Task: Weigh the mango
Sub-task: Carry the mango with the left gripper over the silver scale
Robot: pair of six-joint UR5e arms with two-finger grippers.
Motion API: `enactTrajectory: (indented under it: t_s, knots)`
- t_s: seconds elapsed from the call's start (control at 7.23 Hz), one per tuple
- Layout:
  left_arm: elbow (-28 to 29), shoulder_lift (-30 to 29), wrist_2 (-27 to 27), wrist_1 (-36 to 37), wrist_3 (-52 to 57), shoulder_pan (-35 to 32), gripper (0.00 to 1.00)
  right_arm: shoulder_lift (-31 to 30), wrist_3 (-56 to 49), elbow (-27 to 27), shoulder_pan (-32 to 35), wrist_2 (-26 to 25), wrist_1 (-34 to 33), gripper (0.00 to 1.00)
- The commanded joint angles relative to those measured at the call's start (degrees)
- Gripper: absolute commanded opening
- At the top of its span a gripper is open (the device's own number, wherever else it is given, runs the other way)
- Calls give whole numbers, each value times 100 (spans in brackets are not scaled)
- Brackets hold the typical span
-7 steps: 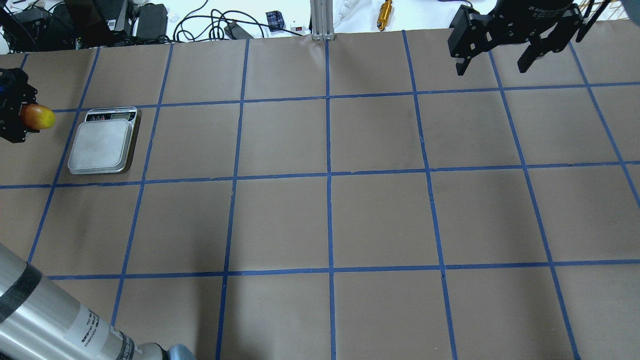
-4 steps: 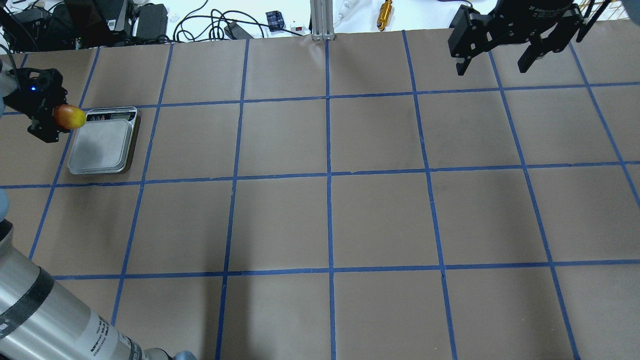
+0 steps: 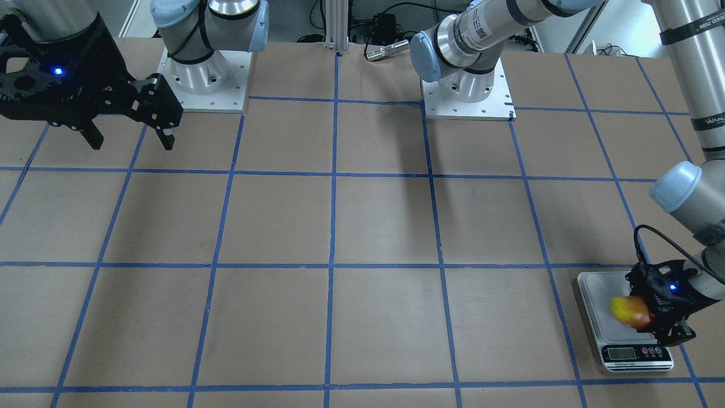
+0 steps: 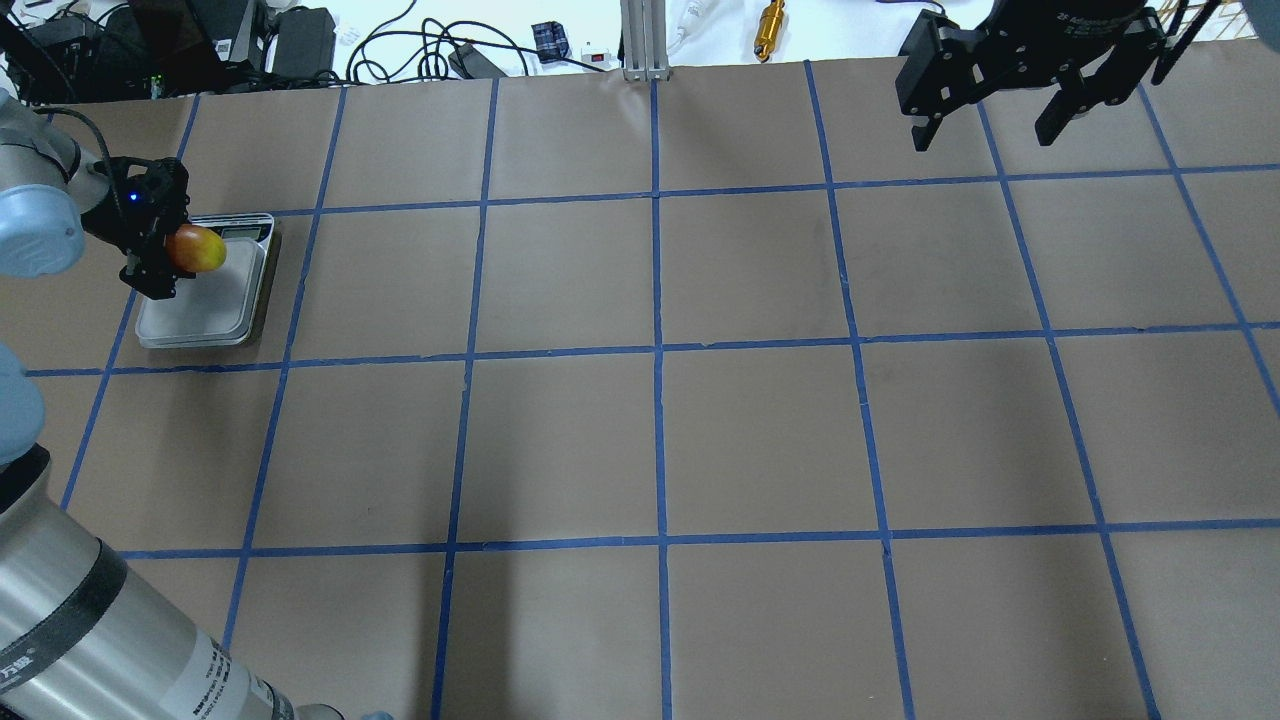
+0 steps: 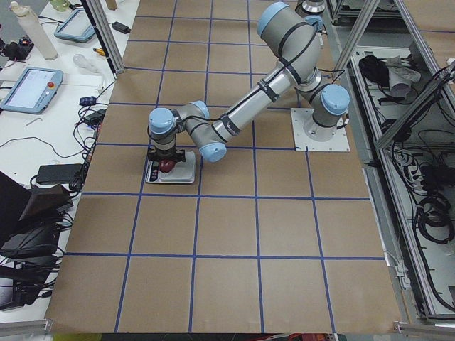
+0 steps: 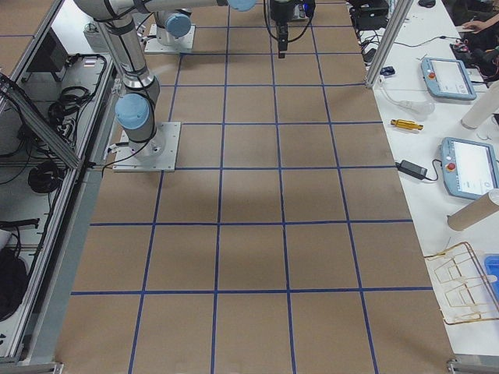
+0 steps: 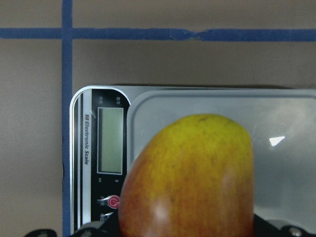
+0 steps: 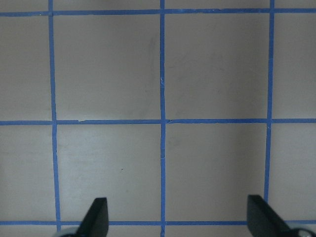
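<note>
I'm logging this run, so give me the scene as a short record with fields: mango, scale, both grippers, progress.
mango: held by left gripper over the scale, near its display end; contact with scale unclear
scale: on the table, robot's left side; display shows no readable digits
left gripper: shut on mango
right gripper: open, empty, far from scale
progress: mango not yet released

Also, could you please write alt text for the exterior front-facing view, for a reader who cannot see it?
The left tool holds a yellow-and-red mango over the platform of a digital kitchen scale at the view's lower right. The right tool hangs open above the blue-gridded table at the upper left.
</note>
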Motion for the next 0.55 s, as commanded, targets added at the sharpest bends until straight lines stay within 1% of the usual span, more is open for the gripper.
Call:
enactTrajectory:
  t_s: [0.0,0.14,0.28,0.41]
  knots:
    - [-146,20,9,25,21,5,10,1,0,0,0,-4,0,100]
    - [-164,11,9,34,82,31,11,1,0,0,0,-4,0,100]
    - [-164,-24,9,8,118,32,80,1,0,0,0,-4,0,100]
    - [-164,-33,18,16,118,32,100,1,0,0,0,-4,0,100]
